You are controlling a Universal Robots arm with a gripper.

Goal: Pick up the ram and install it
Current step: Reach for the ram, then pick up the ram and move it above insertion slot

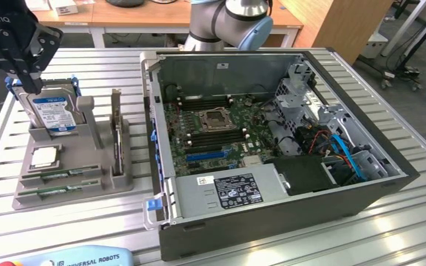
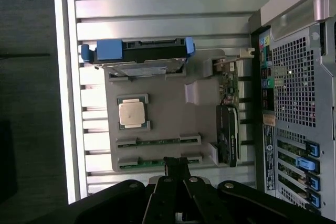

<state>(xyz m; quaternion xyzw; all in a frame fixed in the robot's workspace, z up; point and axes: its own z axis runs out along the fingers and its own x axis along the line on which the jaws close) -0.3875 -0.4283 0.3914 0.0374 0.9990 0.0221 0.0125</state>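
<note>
ram sticks (image 1: 57,190): two, lying in the front slots of the grey holder (image 1: 95,162); gripper (image 2: 177,162) hovering above them, fingers pressing together.

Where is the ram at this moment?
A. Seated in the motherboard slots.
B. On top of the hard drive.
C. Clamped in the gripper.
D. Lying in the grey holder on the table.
D: two ram sticks lie in slots of the grey holder beside the processor chip, and the shut gripper holds nothing.
</note>
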